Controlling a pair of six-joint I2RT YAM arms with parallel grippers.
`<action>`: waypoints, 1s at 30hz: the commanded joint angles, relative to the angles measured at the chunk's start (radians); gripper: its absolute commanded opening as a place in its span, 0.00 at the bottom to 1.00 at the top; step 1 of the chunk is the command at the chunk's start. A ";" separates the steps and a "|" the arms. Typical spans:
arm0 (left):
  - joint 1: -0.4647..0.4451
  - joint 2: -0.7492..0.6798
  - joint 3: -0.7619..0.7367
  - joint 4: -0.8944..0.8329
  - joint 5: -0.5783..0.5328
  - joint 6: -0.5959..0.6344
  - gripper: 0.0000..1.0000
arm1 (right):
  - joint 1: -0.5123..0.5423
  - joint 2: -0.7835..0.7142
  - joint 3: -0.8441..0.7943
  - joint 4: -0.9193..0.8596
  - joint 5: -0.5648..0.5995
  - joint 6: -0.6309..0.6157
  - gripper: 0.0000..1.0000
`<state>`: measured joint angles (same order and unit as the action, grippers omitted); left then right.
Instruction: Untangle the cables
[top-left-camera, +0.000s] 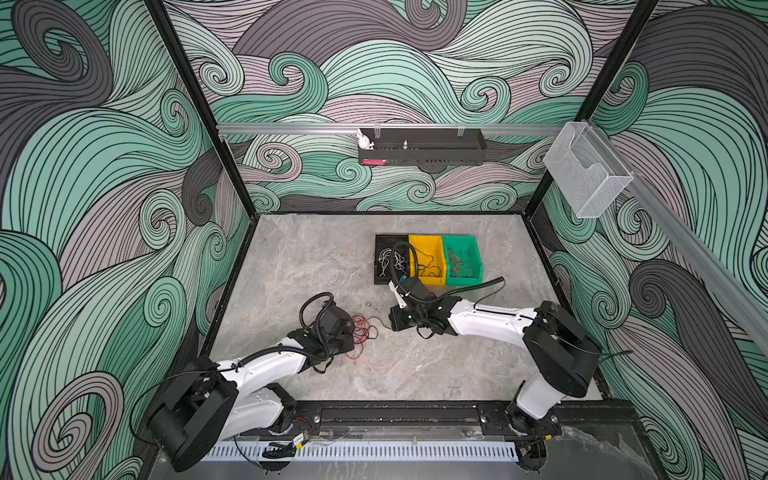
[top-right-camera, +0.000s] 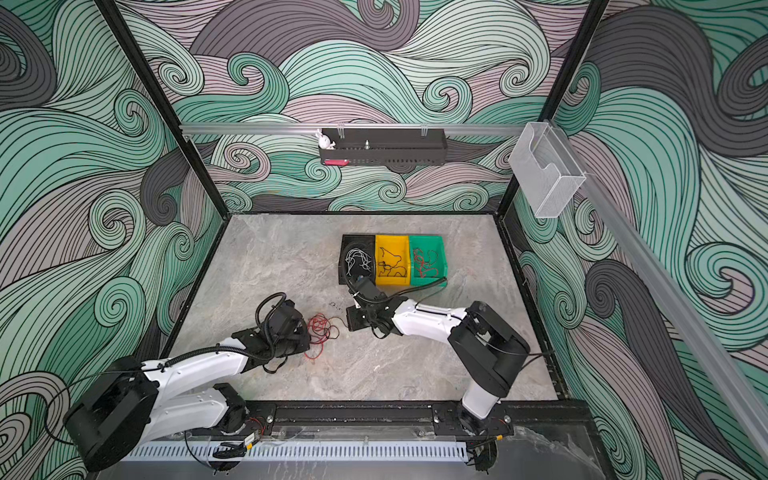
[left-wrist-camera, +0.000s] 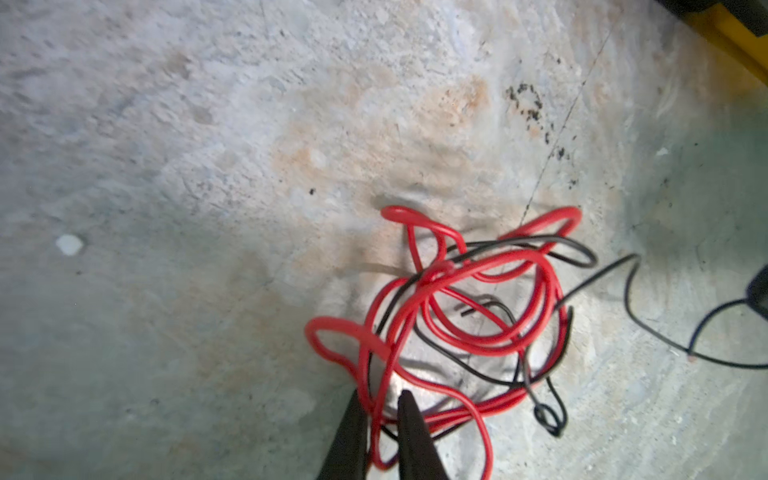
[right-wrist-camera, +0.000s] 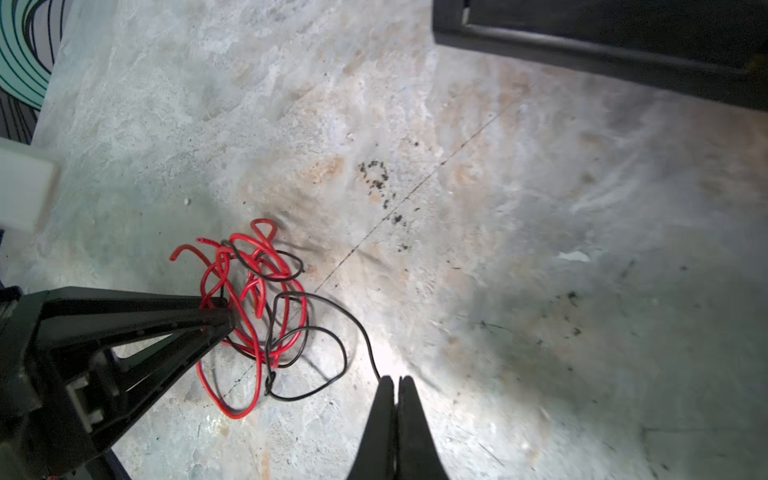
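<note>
Black tapered fingers (left-wrist-camera: 415, 432) of the left gripper (left-wrist-camera: 380, 397) fill the near edge of the left wrist view. They are clamped on red strands of the tangle of thin red and black cables (left-wrist-camera: 432, 272), which run between them. The right wrist view shows the left gripper (right-wrist-camera: 220, 316) with its tips drawn together on those red loops.

The tangle (top-left-camera: 361, 330) lies on the grey marbled tabletop (top-left-camera: 415, 370), toward the front and left of centre in both top views. One thin black cable (right-wrist-camera: 361, 328) leads out of the heap in a loose curve. It ends between the fingers of the right gripper (right-wrist-camera: 397, 380), which are pressed flat together on it. The two grippers face each other across the tangle, near one another but apart. A scatter of dark specks (right-wrist-camera: 376, 176) marks the table beyond the heap.

Farther back, right of centre, three open bins stand touching in a row:
- a black bin (top-right-camera: 353, 237) holding white cables (top-right-camera: 358, 259)
- a yellow plastic bin (top-right-camera: 392, 239) holding black cables (top-right-camera: 390, 268)
- a green plastic bin (top-right-camera: 428, 239) holding red cables (top-right-camera: 426, 264)

On the wave-patterned back wall a black perforated shelf (top-left-camera: 422, 156) hangs from a metal rail, with a small white rabbit figure (top-left-camera: 365, 140) at its left end. A clear plastic holder (top-left-camera: 586, 174) is fixed to the right wall.
</note>
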<state>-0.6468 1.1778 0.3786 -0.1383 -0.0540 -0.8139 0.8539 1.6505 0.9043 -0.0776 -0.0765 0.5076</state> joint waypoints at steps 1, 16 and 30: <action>0.012 0.023 0.026 -0.047 0.029 0.015 0.09 | -0.037 -0.053 -0.040 -0.034 0.050 -0.016 0.04; 0.039 0.003 0.028 -0.059 0.054 0.027 0.00 | -0.265 -0.275 -0.177 -0.120 0.098 -0.054 0.02; 0.080 -0.036 0.026 -0.098 0.069 0.039 0.00 | -0.563 -0.449 -0.213 -0.191 0.161 -0.016 0.00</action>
<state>-0.5812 1.1606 0.3885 -0.1818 0.0113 -0.7925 0.3359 1.2259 0.7109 -0.2481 0.0723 0.4725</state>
